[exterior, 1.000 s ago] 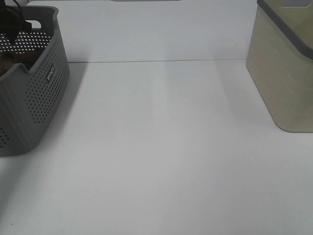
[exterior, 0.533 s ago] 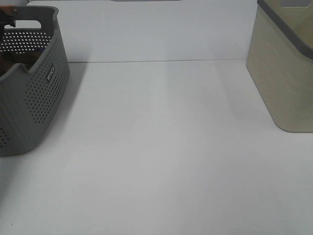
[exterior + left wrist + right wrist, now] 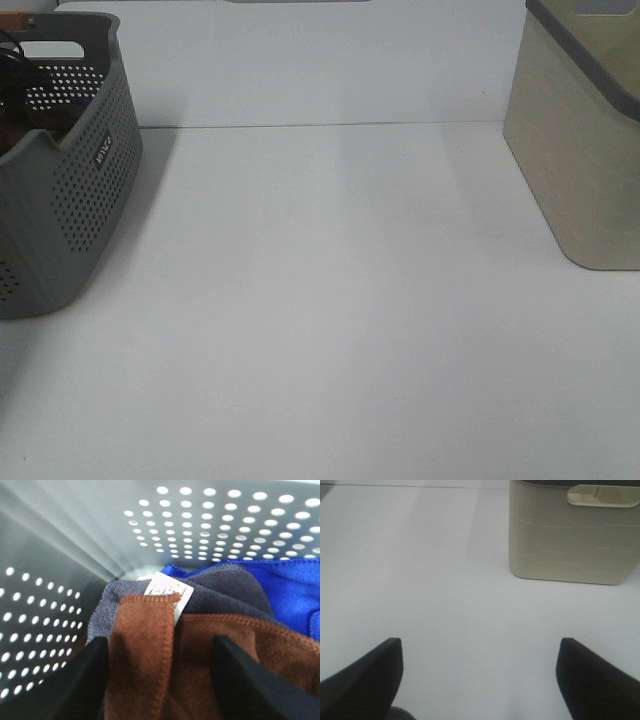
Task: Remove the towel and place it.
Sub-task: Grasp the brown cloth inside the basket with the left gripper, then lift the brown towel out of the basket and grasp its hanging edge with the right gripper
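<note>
**Item:** dark brown plush towel [image 3: 150, 655] with a short pile and stitched hems. It lies bunched inside the basket, with one hemmed strip running up toward a corner.
- Small white fabric tag [image 3: 170, 592] at the end of that strip, resting against the cloth behind.
- Behind the towel is a slate-grey fleecy cloth [image 3: 225, 587].
- Past that, a bright blue cloth [image 3: 287, 587] lies by the far wall.

**Container:** grey plastic basket [image 3: 75, 200] with rounded corners, walls pierced by rows of round holes, a small label on its side and a cut-out handle. It stands at the left edge of the white matt table [image 3: 320, 330].

**Left gripper** [image 3: 160, 647]: two black fingers partly open, low in the basket, one on each side of the towel's strip. Nothing is clamped. I cannot tell whether they touch the pile.

**Right gripper** [image 3: 477, 650]: black fingers wide apart above the table, holding nothing.

**Also present:** beige plastic bin [image 3: 580, 150] with a block pattern embossed on its walls and a dark grey rim. It stands at the table's right, well apart from the basket.

**Views:**
- The high camera shows the basket's outside.
- Only the left wrist view makes out the cloths.
- The right wrist view shows the bin's handle recess.
</note>
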Motion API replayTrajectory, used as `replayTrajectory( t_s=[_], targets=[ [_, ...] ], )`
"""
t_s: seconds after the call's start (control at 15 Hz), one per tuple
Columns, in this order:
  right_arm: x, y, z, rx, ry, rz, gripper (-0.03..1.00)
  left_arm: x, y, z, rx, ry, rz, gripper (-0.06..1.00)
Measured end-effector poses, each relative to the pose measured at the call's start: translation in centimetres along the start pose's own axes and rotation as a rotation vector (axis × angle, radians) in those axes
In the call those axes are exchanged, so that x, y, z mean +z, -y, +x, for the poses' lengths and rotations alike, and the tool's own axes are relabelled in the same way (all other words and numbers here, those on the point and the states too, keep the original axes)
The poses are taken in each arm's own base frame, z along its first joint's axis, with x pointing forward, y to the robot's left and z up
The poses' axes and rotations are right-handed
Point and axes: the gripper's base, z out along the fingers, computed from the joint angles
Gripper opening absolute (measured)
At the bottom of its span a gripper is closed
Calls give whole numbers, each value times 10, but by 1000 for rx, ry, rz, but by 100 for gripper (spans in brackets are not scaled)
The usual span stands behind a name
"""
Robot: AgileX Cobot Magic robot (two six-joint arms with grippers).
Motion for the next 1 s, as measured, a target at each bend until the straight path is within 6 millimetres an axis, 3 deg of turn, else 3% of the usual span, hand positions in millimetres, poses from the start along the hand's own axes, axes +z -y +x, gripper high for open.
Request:
replayTrajectory(
  t_s=[0.27, 0.67, 0.87, 1.0],
  targets=[
    [0, 0, 0, 0, 0, 0, 79, 0, 0, 0, 15, 0, 0, 41],
    [0, 0, 0, 0, 0, 0, 79, 0, 0, 1, 85, -14, -3, 0],
    [0, 0, 0, 0, 0, 0, 79, 0, 0, 4, 102, -44, -9, 0],
    [0, 0, 0, 0, 0, 0, 79, -14, 6, -2, 113, -25, 2, 0]
  ],
)
